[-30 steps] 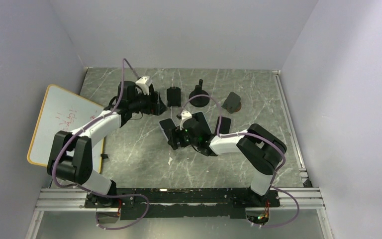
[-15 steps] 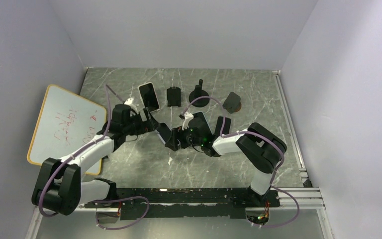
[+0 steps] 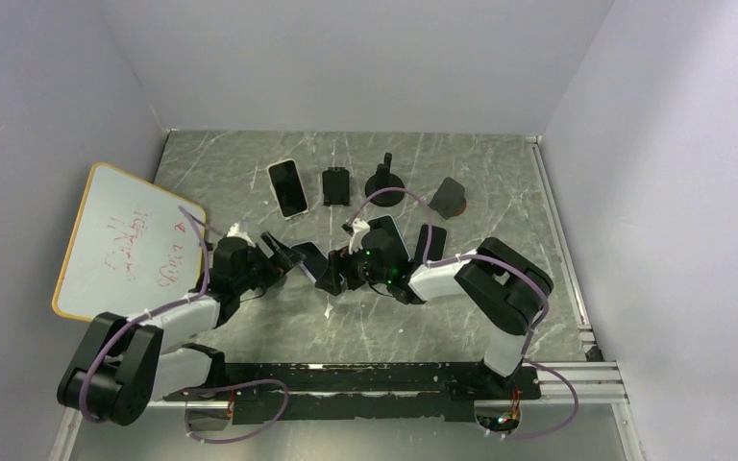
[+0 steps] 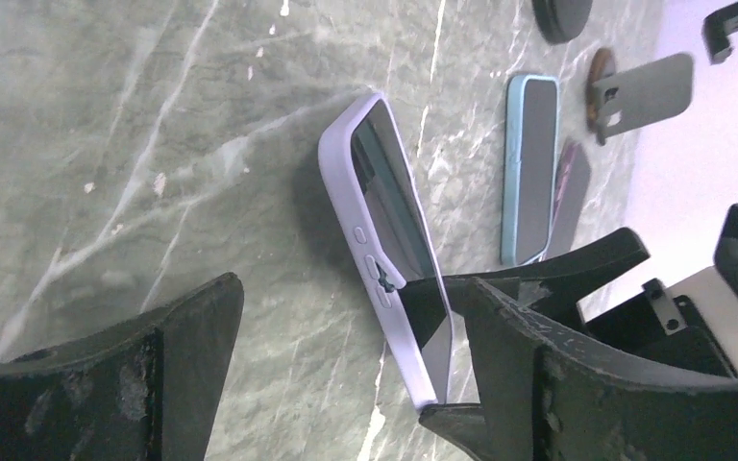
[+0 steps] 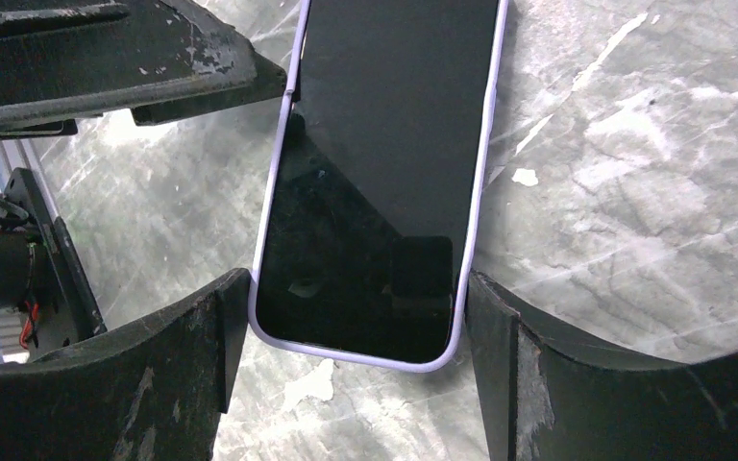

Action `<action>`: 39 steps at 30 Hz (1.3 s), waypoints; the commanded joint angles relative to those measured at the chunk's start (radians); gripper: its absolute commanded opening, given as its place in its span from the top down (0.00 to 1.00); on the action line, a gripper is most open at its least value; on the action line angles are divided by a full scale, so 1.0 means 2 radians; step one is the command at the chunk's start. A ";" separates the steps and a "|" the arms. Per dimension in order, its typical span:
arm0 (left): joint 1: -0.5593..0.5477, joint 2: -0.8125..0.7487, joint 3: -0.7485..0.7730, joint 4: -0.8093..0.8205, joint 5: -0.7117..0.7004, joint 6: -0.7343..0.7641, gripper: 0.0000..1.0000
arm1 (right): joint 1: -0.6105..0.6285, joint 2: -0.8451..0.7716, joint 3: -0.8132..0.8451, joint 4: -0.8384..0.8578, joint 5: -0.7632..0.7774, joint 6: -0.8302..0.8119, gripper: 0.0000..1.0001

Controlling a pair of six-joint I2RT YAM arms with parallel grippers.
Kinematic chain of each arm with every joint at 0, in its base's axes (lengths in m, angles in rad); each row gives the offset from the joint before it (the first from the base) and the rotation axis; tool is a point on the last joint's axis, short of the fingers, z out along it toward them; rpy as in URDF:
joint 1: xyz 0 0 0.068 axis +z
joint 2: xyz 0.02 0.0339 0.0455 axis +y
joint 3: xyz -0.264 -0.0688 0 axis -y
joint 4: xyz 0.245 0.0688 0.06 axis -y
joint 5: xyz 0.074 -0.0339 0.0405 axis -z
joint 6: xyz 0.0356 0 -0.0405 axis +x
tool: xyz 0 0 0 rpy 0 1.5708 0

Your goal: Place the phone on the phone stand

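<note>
A phone (image 5: 384,173) in a lavender case, dark screen up, hangs tilted above the table. My right gripper (image 5: 356,317) is shut on its two long sides near one end. In the top view this phone (image 3: 306,257) is at mid-table, left of the right gripper (image 3: 332,274). My left gripper (image 4: 351,298) is open at one of the phone's long sides, and its right finger (image 4: 557,365) is at that long edge. A black phone stand (image 3: 335,185), a round-based stand (image 3: 384,181) and a grey stand (image 3: 450,197) stand at the back.
A white-cased phone (image 3: 287,187) lies flat at the back left of the stands. Two more phones (image 3: 384,235) (image 3: 432,240) lie under the right arm; the blue-cased one (image 4: 528,163) shows in the left wrist view. A whiteboard (image 3: 120,240) leans at the left wall.
My left arm has swung from the white-cased phone at the back down to the lavender phone at mid-table. The right gripper has kept its hold and barely moved.
</note>
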State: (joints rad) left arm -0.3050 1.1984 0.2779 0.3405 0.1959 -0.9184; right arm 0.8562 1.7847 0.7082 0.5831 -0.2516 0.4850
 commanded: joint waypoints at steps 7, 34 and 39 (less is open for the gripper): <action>-0.002 0.001 -0.051 0.144 -0.056 -0.090 0.30 | 0.008 -0.011 0.007 0.039 -0.023 -0.012 0.56; 0.011 0.167 -0.008 0.300 -0.025 -0.091 0.95 | 0.009 -0.001 0.003 0.054 -0.048 -0.016 0.58; 0.014 0.183 0.016 0.328 0.014 -0.059 0.95 | 0.006 -0.016 0.000 0.045 -0.029 -0.026 0.17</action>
State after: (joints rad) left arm -0.2893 1.5402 0.2543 0.9005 0.1585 -1.1255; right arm 0.8654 1.7916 0.7082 0.6079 -0.2840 0.4576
